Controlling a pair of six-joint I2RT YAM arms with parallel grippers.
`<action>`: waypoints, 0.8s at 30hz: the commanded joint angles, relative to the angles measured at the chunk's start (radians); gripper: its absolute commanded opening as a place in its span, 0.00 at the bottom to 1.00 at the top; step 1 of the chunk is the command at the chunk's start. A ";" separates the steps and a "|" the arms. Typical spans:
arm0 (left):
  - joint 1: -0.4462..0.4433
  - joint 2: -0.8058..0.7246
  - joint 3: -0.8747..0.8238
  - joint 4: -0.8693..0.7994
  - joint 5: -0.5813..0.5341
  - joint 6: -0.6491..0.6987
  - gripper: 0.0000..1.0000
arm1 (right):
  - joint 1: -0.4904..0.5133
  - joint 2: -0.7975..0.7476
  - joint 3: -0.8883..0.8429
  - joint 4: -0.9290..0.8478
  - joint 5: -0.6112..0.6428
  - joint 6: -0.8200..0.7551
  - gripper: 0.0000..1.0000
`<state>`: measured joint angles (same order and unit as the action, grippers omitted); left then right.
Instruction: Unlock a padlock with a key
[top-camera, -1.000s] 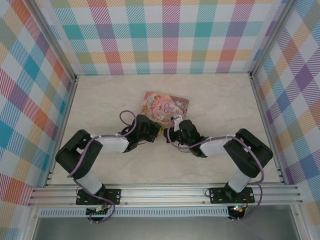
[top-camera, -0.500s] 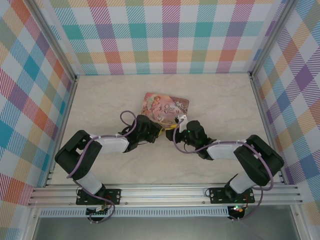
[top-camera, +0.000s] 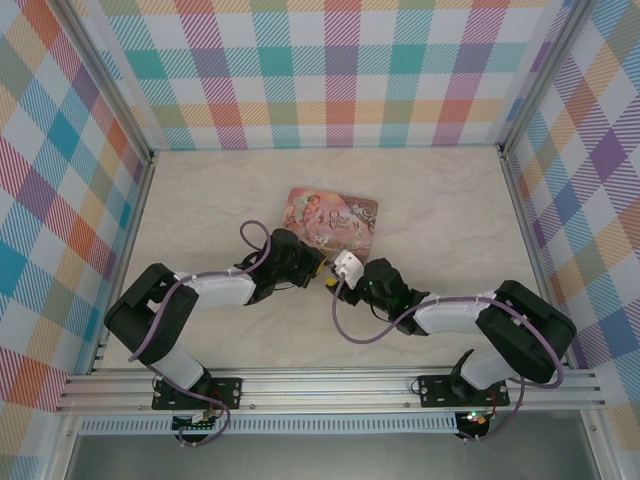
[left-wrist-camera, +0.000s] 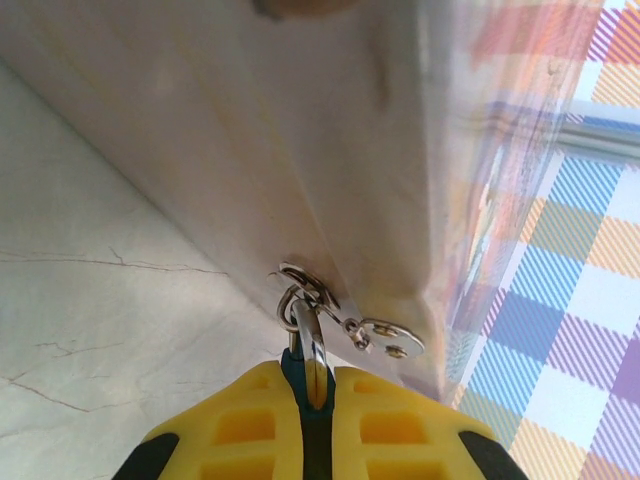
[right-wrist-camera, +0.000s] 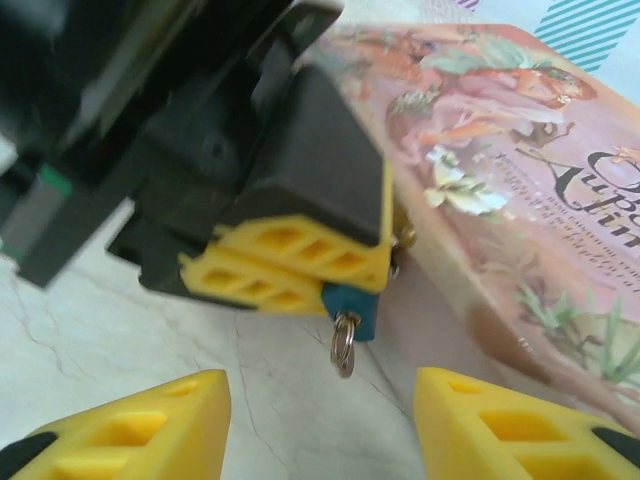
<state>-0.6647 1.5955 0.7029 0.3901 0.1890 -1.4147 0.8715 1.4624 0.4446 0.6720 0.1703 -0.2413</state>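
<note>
The left gripper (right-wrist-camera: 325, 285) is covering most of the padlock (right-wrist-camera: 350, 308), leaving only a blue corner showing. The right gripper (right-wrist-camera: 320, 410) is running off the bottom edge, fingers (right-wrist-camera: 150, 420) cut short. The tin (left-wrist-camera: 300, 150) is blurring out up close. The key is proving too small to pick out.

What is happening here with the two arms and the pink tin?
The left fingers are shut on the small blue padlock, whose shackle is hooked into the clasp of the pink tin. A metal ring hangs under the padlock, probably belonging to the key, which I cannot make out itself. The right fingers stand open just in front, holding nothing.
</note>
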 joint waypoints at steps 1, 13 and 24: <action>0.009 -0.056 -0.005 0.039 0.024 0.105 0.00 | 0.050 0.049 -0.023 0.110 0.196 -0.132 0.53; 0.008 -0.076 -0.043 0.102 0.040 0.234 0.00 | 0.081 0.163 -0.107 0.399 0.320 -0.098 0.54; 0.005 -0.058 -0.038 0.128 0.055 0.227 0.00 | 0.078 0.218 -0.094 0.484 0.250 -0.035 0.52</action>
<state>-0.6640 1.5589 0.6617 0.4248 0.2214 -1.2098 0.9451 1.6611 0.3481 1.0637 0.4332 -0.3027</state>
